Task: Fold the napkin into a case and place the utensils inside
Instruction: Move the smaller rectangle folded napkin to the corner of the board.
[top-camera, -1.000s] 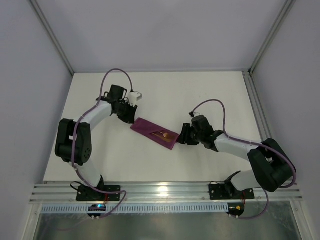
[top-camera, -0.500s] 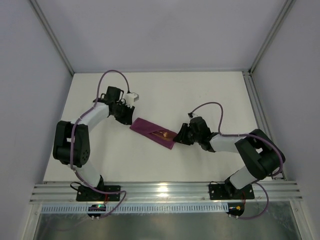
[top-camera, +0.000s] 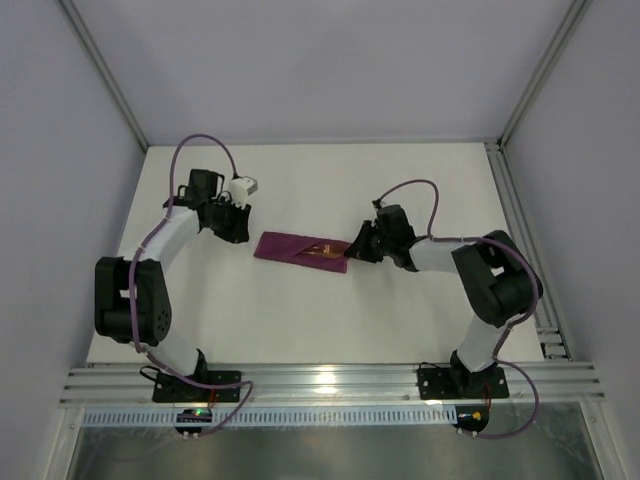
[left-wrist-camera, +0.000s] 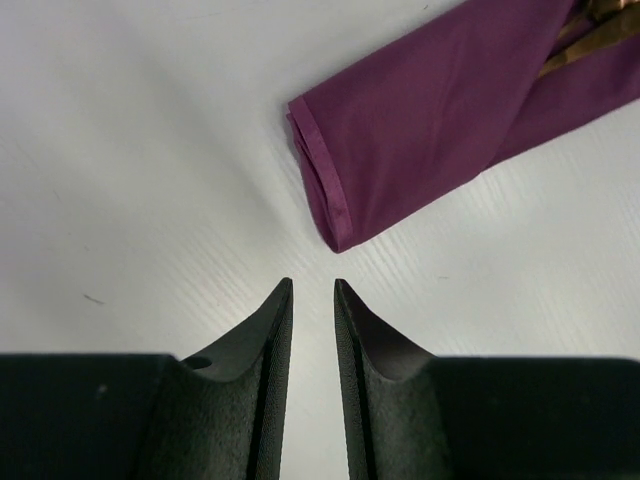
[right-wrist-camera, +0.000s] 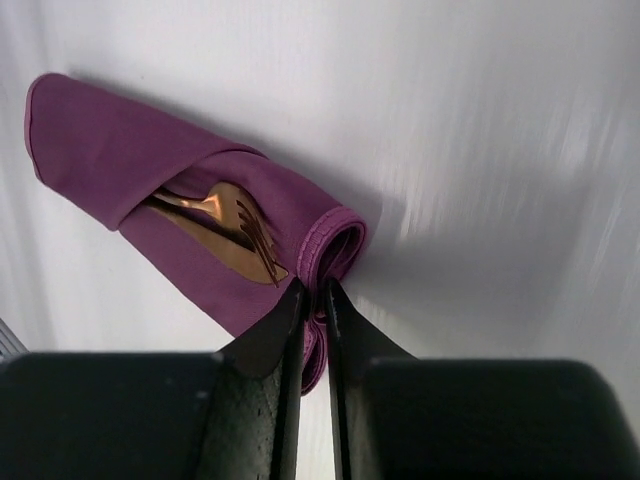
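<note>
Looking down from the top camera, the case (top-camera: 298, 247) lies flat near the middle of the white table (top-camera: 400, 190), long side running left to right, with one arm at each end.

Left arm: elbow way out on the left, forearm angled in toward the case, wrist tipped down. The left gripper (left-wrist-camera: 312, 285) sits just short of the case's left end, not touching it. Its fingers are almost pressed together, only a thin slit of table shows between them, and there's nothing in there.

Right arm: elbow bent out to the right, forearm stretched low across the table toward the left. The right gripper (right-wrist-camera: 310, 288) is at the case's right end, fingers squeezed onto the rolled hem there, and a bit of purple cloth shows between them lower down.

The utensils (top-camera: 322, 250) are tucked into the diagonal fold near that right end. The right wrist camera shows the fork (right-wrist-camera: 235, 225) best, tines pointing toward the gripper, with a flat brown piece lying under it. Where one piece ends and the other begins I can't really tell, and the handles disappear into the cloth. From above they're only a brownish glint. The left wrist camera cuts the case off at the frame's right edge, with just slivers of brown in the top corner.
</note>
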